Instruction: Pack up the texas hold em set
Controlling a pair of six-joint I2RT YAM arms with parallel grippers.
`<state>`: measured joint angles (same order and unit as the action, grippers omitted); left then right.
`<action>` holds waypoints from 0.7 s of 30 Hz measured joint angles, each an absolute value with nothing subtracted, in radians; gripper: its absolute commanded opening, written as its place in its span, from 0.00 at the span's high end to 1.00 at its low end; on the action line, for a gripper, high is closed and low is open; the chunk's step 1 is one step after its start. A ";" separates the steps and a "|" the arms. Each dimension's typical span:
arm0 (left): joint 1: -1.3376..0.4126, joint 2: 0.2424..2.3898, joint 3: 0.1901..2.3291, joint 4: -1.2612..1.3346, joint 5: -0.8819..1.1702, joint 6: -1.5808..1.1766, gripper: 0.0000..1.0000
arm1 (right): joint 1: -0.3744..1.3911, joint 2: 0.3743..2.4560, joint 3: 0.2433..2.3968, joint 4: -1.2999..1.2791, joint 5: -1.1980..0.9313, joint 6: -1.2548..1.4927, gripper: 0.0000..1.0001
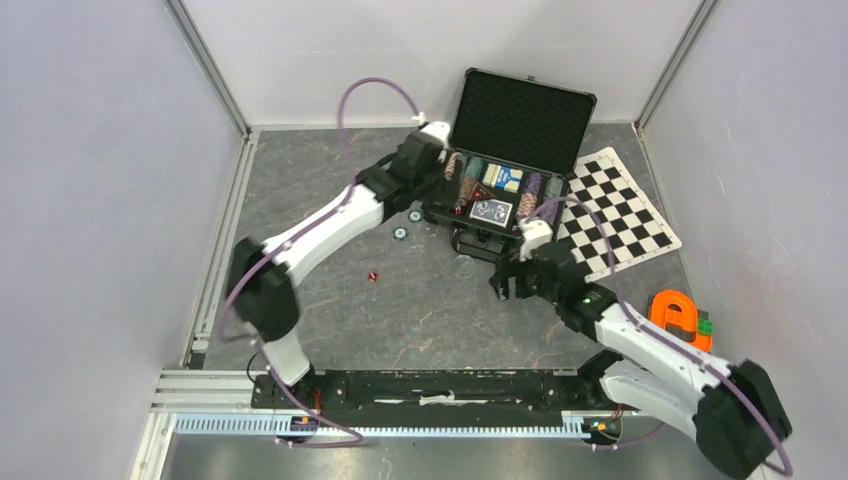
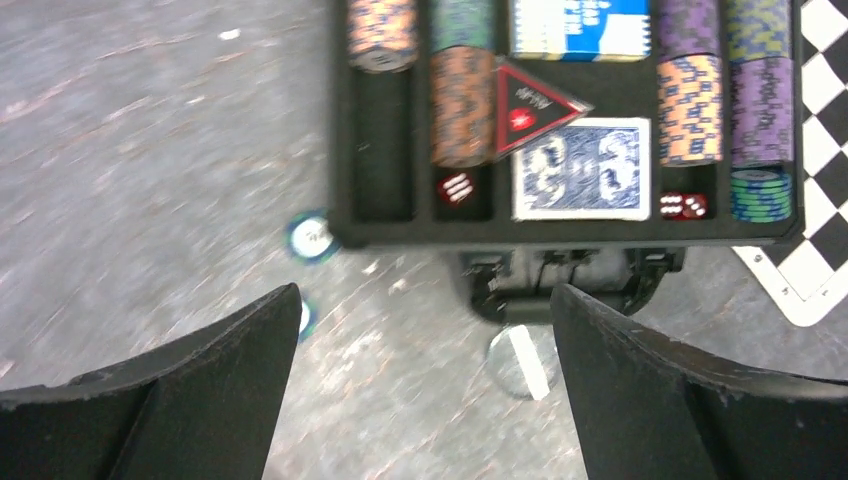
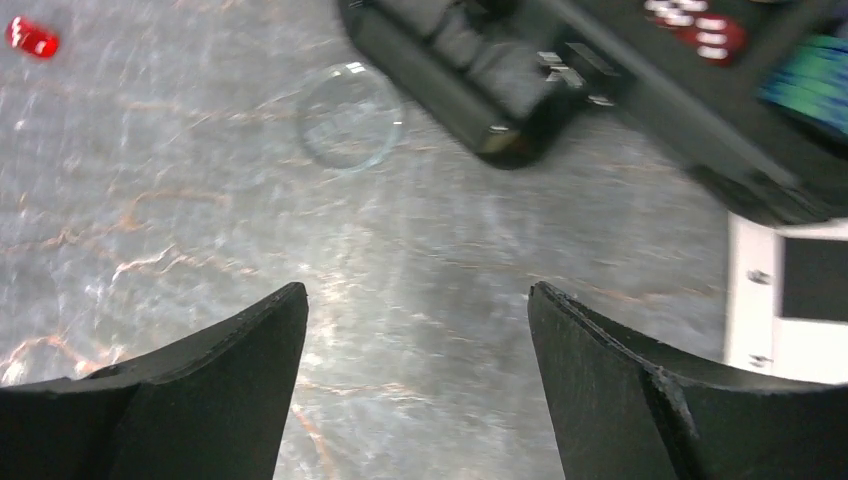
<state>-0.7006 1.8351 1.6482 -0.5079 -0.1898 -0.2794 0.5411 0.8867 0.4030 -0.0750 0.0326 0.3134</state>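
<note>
The black case (image 1: pixel 470 110) lies open at the back, lid up, its tray (image 2: pixel 342 150) holding rows of striped chips (image 2: pixel 688 110), a blue deck (image 2: pixel 580 168), a red triangular marker (image 2: pixel 525 105) and red dice (image 2: pixel 683 205). Two loose chips (image 1: pixel 414 215) (image 1: pixel 401 233) lie on the table by the tray's left front corner. A red die (image 1: pixel 372 276) (image 3: pixel 30 38) lies alone further forward. My left gripper (image 1: pixel 440 165) (image 2: pixel 425 300) hangs open and empty at the case's left side. My right gripper (image 1: pixel 505 282) (image 3: pixel 418 295) is open and empty over bare table, in front of the case handle (image 3: pixel 460 70).
A black-and-white checkered mat (image 1: pixel 615 210) lies right of the case, partly under it. An orange ring-shaped object (image 1: pixel 680 315) sits at the right wall. A clear round disc (image 3: pixel 348 115) (image 2: pixel 522 360) lies just in front of the handle. Walls close in the table.
</note>
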 measured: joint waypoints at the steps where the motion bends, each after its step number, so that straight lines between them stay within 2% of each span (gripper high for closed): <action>1: -0.700 1.758 1.571 -0.486 -0.225 -0.287 0.00 | 0.590 0.937 0.430 -0.087 0.044 0.315 0.08; 5: -0.660 1.486 1.288 -0.407 -0.290 -0.342 0.00 | 0.718 1.087 0.525 -0.101 0.121 0.364 0.05; 12: -0.624 1.119 0.868 -0.350 -0.319 -0.446 0.00 | 0.905 1.385 0.792 -0.280 0.465 0.583 0.05; 17: -0.623 0.893 0.708 -0.341 -0.364 -0.465 0.00 | 0.916 1.650 1.049 -0.404 0.530 0.677 0.05; 21: -0.623 0.764 0.617 -0.327 -0.375 -0.480 0.00 | 0.916 1.729 1.087 -0.429 0.523 0.724 0.04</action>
